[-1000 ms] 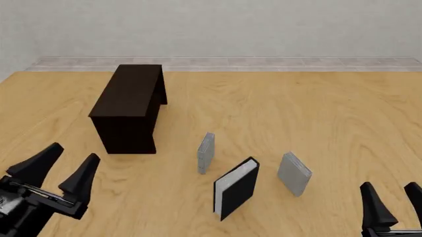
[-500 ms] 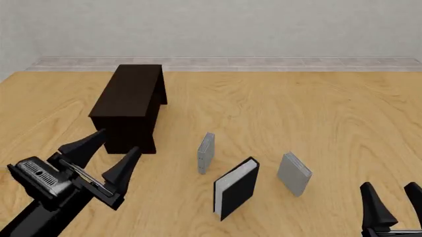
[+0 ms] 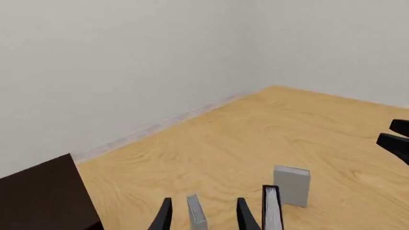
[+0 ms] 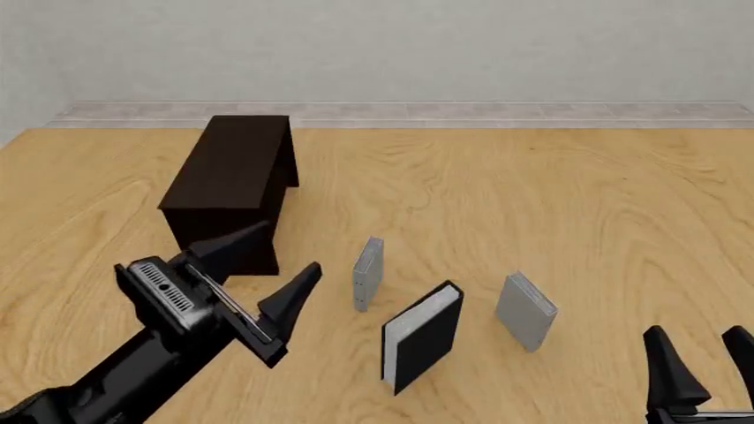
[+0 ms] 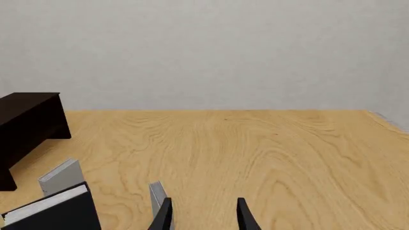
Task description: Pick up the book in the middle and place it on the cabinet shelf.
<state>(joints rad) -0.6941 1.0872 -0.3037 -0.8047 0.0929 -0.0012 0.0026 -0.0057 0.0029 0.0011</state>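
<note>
Three upright books: one black book (image 4: 422, 336) in the middle, two grey books (image 4: 367, 273) (image 4: 525, 311). One cabinet shelf (image 4: 233, 192) far left. Left end effector (image 4: 274, 276) spread wide, empty, near cabinet. Right end effector (image 4: 702, 355) spread, empty, near-right on worktop (image 4: 531, 203).

The book (image 4: 422, 336), black-covered with white page edges, stands upright on the bench between two smaller grey books. The cabinet (image 4: 233, 190), dark brown and boxy, stands well apart, far left.
</note>
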